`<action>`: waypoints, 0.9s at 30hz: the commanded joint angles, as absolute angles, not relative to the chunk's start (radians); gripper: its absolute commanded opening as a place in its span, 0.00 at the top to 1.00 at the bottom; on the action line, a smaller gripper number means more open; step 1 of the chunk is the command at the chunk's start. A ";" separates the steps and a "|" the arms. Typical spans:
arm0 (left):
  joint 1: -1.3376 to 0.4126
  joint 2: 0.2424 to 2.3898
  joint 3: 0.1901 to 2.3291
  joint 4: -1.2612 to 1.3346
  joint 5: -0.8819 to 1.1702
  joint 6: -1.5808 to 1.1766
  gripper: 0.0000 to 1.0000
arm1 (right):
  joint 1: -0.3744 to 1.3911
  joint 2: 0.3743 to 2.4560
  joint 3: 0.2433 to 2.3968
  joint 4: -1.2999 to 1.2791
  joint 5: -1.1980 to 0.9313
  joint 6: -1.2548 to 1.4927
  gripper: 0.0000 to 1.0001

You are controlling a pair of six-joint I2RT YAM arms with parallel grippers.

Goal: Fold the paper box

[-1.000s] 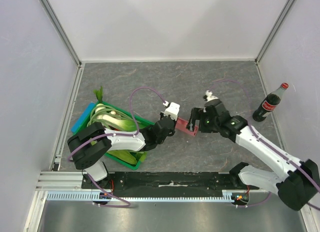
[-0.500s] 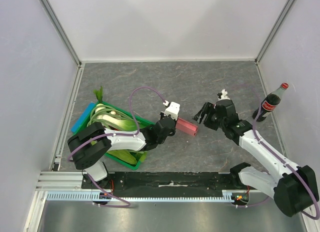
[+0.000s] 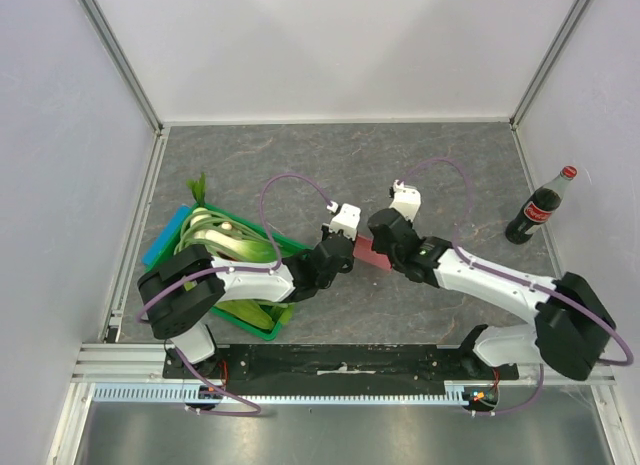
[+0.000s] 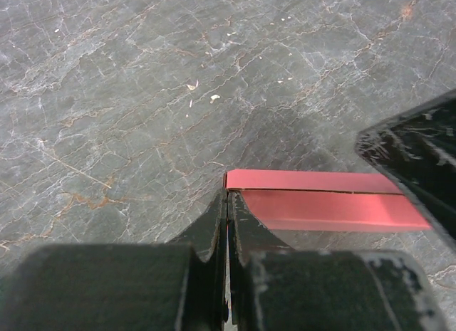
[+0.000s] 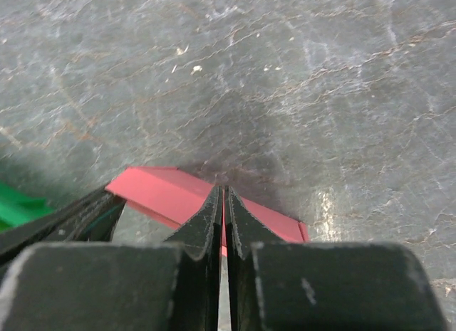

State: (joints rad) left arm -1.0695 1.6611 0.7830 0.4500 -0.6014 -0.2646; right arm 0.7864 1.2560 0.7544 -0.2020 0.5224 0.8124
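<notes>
Pink card is pinched from one side: the left hand (image 4: 226, 203) is clamped shut on one edge of the paper box (image 4: 320, 206); the right hand (image 5: 223, 199) is closed but empty near the opposite edge; the paper box is held over the middle of the grey table (image 4: 142, 75), near the green crate (image 3: 258, 331)

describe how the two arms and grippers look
Left arm and right arm: white links, black joints, a purple cable looping off each wrist, white camera block there. Left gripper and right gripper: black, two tapered, scuffed fingers.
</notes>
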 commanded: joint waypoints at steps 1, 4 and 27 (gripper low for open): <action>-1.085 1.723 0.773 0.258 -0.594 -0.342 0.98 | 0.851 1.333 0.850 -0.245 0.817 0.914 0.92; -1.086 1.720 0.773 0.239 -0.606 -0.365 0.98 | 0.908 1.368 0.857 -0.239 0.905 0.927 0.92; -1.091 1.707 0.753 0.225 -0.578 -0.451 0.98 | 0.943 1.266 0.540 0.130 0.833 0.823 1.00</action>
